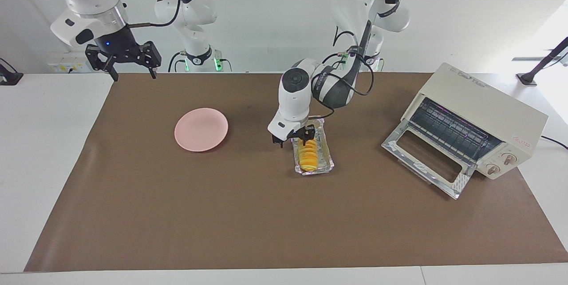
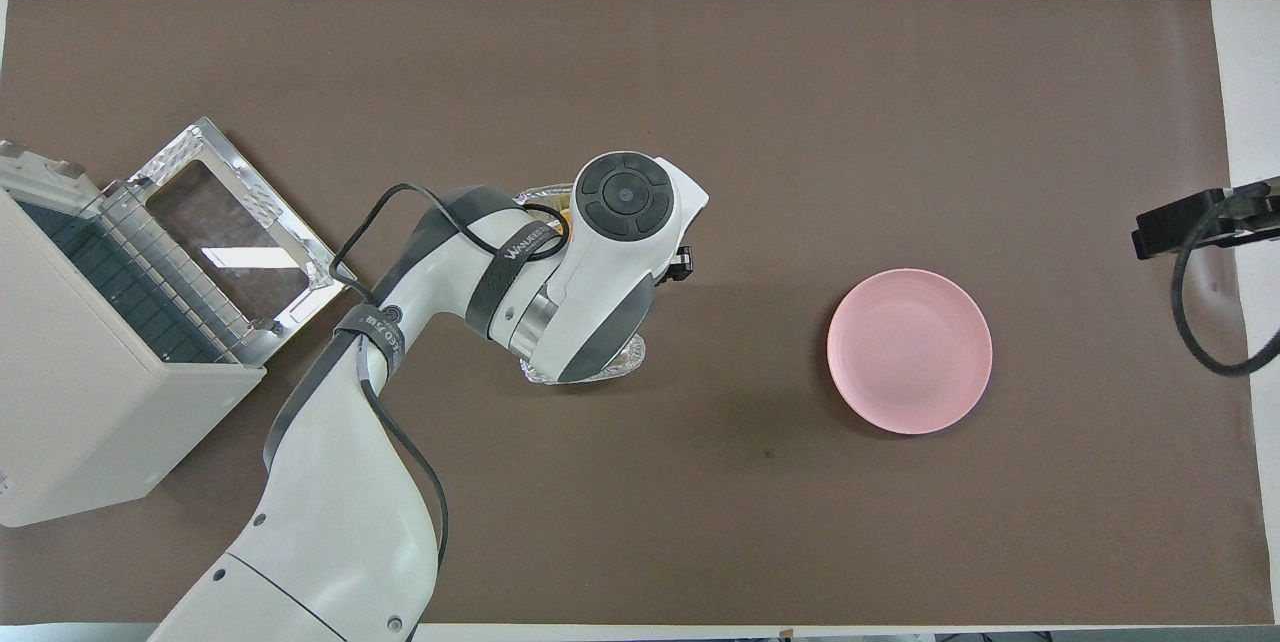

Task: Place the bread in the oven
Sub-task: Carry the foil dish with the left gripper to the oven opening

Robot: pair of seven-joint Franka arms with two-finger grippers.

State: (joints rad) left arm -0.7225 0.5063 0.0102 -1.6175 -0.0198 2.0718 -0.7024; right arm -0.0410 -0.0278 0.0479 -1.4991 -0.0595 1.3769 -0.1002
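So the oven (image 1: pixel 466 125) sits at the left arm's end of the surface, door dropped open and rack bare. Mid-surface, the bread (image 1: pixel 308 157) lies in its foil tray (image 1: pixel 327 160). The left gripper (image 1: pixel 307 135) is down on the loaf's robot-side end, fingers straddling the tray's side rim, grip not yet certain. I'd squeeze gently and lift straight up. The right gripper (image 1: pixel 132 66) waits wide open, raised.

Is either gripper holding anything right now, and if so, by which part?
The left gripper is down at the bread, at its end nearer the robots, in the foil tray; a firm grip cannot be told. The right gripper waits raised, open, holding nothing.
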